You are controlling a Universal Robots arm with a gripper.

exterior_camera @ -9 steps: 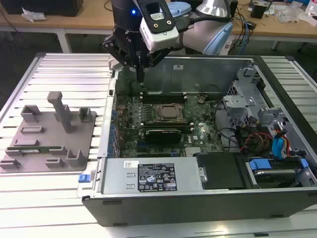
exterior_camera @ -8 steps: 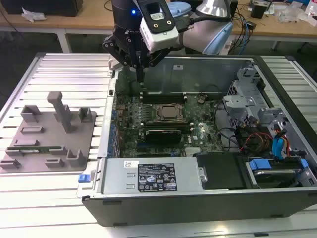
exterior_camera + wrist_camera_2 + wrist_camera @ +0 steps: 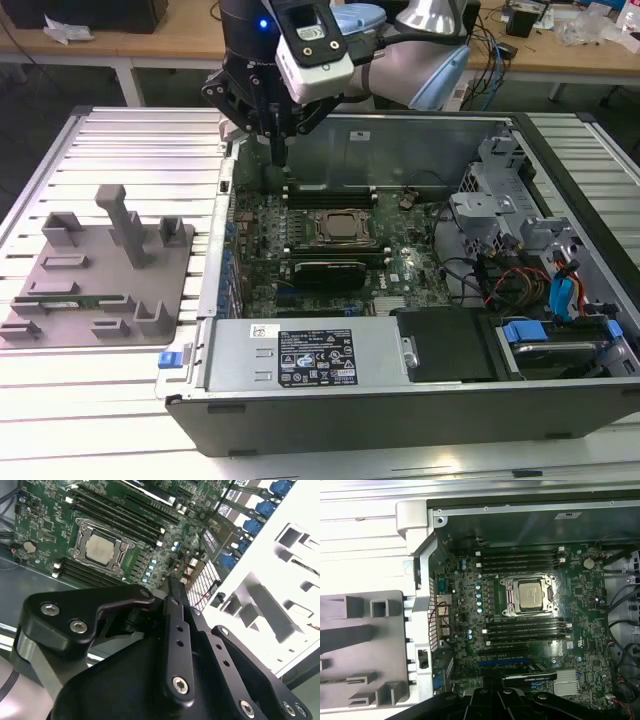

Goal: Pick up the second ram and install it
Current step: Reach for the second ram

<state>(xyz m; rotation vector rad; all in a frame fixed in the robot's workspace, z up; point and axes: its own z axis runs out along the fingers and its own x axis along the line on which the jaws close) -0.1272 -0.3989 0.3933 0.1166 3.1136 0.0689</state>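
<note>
Hovering above a far corner of the case (image 3: 400,425), the gripper (image 3: 278,150) is seen closed, empty. The second ram (image 3: 100,298) is seated toward the fixture plate (image 3: 60,338) near edge; judged light, stiff, fragile, best pinched across its faces mid-length.

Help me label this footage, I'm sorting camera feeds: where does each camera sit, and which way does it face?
Exterior view: off the arm, raised, looking down over the open computer case and gray fixture; shows the arm and gripper.
First wrist view: on the arm, looking nearly straight down on the motherboard; the gripper's dark body shows.
Second wrist view: on the arm, looking slantwise past the gripper at the motherboard.
All three share the CPU socket.
</note>
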